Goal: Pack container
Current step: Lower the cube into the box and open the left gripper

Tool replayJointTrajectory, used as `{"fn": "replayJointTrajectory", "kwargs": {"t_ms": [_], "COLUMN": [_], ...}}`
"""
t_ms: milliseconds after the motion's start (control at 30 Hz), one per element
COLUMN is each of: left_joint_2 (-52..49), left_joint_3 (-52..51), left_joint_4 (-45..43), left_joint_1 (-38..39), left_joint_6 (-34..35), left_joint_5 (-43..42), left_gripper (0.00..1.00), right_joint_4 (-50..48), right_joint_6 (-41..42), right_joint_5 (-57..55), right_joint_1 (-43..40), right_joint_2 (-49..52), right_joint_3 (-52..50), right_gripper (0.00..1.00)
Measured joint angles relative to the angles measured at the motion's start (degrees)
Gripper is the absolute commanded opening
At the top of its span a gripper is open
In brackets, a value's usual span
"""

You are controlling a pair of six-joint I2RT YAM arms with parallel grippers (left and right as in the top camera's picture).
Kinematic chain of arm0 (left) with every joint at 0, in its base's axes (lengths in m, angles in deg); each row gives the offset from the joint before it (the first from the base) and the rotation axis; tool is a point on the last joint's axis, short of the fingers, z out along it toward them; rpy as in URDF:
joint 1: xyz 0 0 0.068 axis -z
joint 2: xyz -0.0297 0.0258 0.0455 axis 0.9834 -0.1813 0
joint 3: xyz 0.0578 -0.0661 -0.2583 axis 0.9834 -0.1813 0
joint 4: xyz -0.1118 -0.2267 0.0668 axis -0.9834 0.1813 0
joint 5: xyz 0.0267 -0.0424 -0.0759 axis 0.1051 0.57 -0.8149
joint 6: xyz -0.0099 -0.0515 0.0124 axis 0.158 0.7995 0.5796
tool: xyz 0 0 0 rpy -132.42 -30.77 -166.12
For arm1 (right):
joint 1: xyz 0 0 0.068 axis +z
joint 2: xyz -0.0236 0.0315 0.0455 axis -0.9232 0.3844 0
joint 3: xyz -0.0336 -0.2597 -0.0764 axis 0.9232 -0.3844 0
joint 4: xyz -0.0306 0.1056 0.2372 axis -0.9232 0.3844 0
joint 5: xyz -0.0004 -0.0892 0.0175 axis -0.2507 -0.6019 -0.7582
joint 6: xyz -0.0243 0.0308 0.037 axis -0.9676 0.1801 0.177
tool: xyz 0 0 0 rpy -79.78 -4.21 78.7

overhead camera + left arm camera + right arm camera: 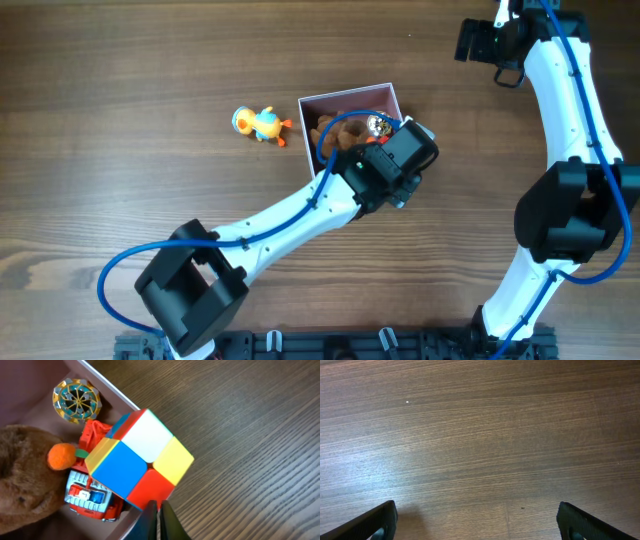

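The container (345, 96), a square box with white walls and a pink inside, sits mid-table. It holds a brown plush (335, 132), a gold patterned ball (378, 125) and a red toy truck (92, 497). In the left wrist view a multicoloured cube (140, 455) rests on the truck, overhanging the container's wall (105, 382). My left gripper (158, 510) is shut and empty just beside the cube, at the container's near right corner (398, 150). My right gripper (477, 520) is open and empty over bare table, at the far right (482, 42).
A small yellow and orange duck toy (260, 123) lies on the wooden table just left of the container. My left arm crosses from the front left up to the container.
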Motion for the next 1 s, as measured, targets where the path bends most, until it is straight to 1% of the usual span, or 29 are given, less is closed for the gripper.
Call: {"fn": "replayJointTrajectory", "kwargs": {"t_ms": [133,233,333,500,667,1000], "left_joint_2": [2.6,6.7,7.6,4.8,2.9,-2.7], "left_joint_3": [1.2,2.4,3.1,3.1,3.1,3.1], "left_joint_4": [-0.2,-2.8,-5.1,-11.0,-13.9,-16.0], "left_joint_1": [2.0,3.3,3.3,3.3,3.3,2.6], "left_joint_6": [0.0,0.1,0.3,0.5,0.5,0.5], "left_joint_5": [0.0,-0.2,-1.3,-2.6,-2.7,-3.1], "left_gripper": [0.04,0.04,0.04,0.04,0.04,0.04], "right_joint_4": [0.0,0.0,0.0,0.0,0.0,0.0], "right_joint_6": [0.0,0.0,0.0,0.0,0.0,0.0], "right_joint_5": [0.0,0.0,0.0,0.0,0.0,0.0], "right_joint_1": [0.0,0.0,0.0,0.0,0.0,0.0], "right_joint_2": [0.0,0.0,0.0,0.0,0.0,0.0], "right_joint_3": [0.0,0.0,0.0,0.0,0.0,0.0], "right_gripper": [1.0,1.0,1.0,1.0,1.0,1.0]}}
